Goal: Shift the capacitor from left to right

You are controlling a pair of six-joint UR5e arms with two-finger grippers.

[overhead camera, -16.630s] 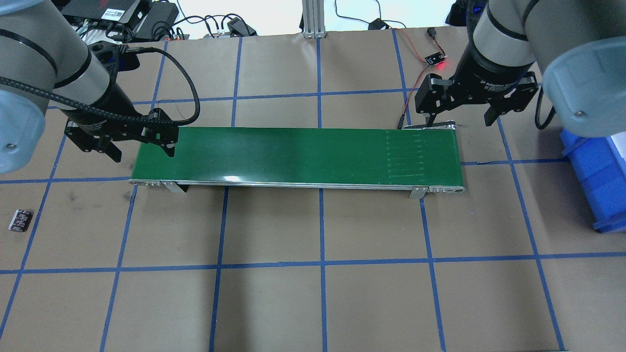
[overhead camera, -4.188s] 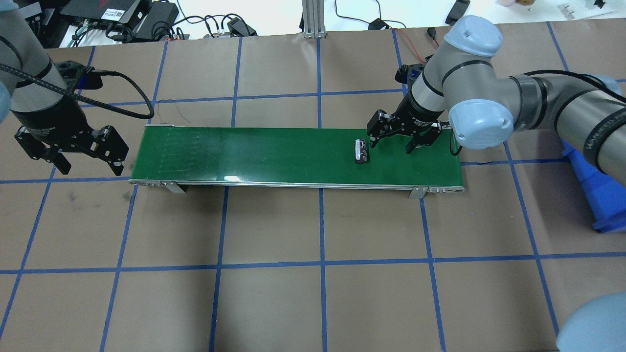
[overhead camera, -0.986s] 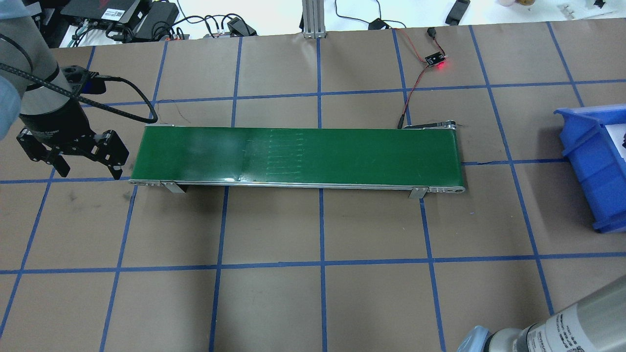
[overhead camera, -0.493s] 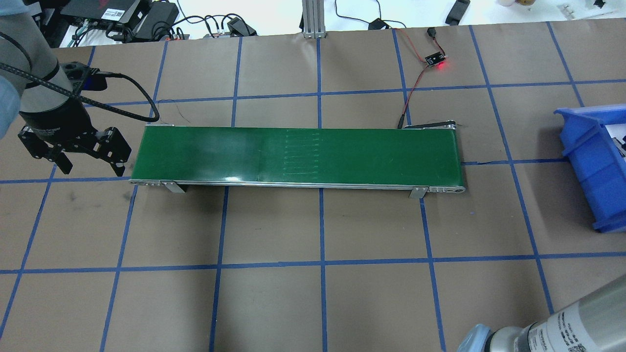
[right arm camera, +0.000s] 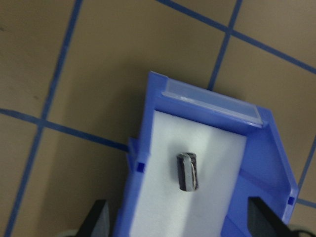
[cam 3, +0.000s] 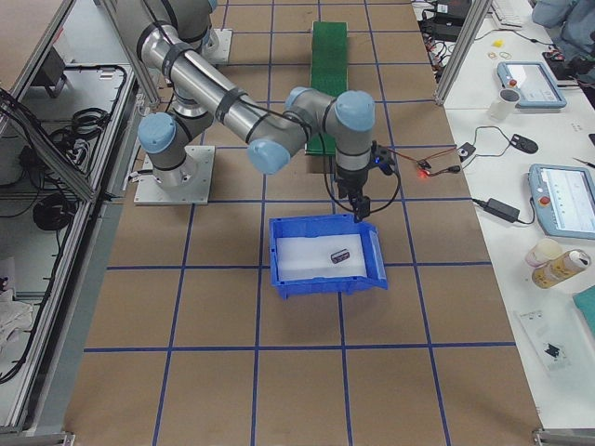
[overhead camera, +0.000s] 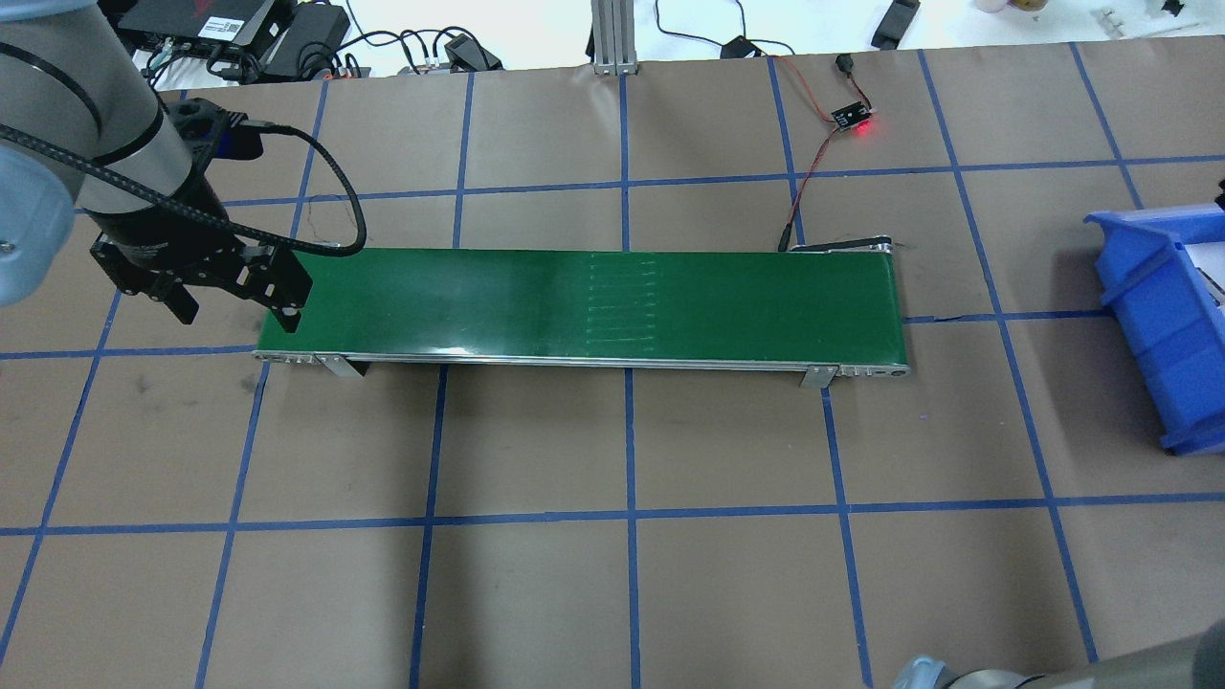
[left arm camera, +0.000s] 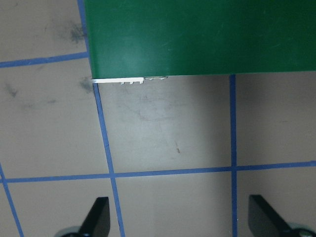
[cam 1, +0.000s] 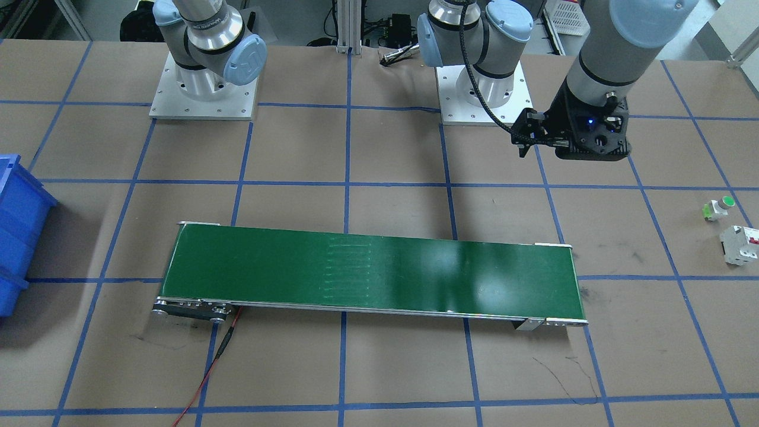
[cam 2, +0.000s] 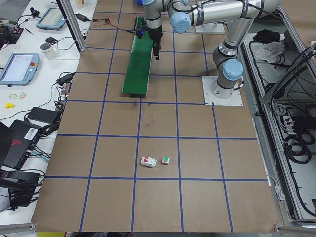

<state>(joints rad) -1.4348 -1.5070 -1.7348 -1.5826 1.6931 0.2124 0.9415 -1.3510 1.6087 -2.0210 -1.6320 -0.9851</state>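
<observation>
Clearest change, right gripper now over blue bin

A green conveyor belt (cam 1: 367, 273) is laid across the blue-taped surface (cam 1: 385, 367), a blue bin (cam 1: 18, 237) stationed beyond one end, a push button (cam 1: 718, 207) and breaker (cam 1: 740, 244) set beyond the other.

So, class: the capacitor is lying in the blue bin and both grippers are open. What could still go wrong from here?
1. The right gripper hangs open over the blue bin; moving off sideways, a finger might catch the wall and shove the bin.
2. The capacitor lies on its side on the white liner, so a knock could roll it.
3. The left gripper hovers beside the green conveyor end and might strike its frame if lowered.
</observation>
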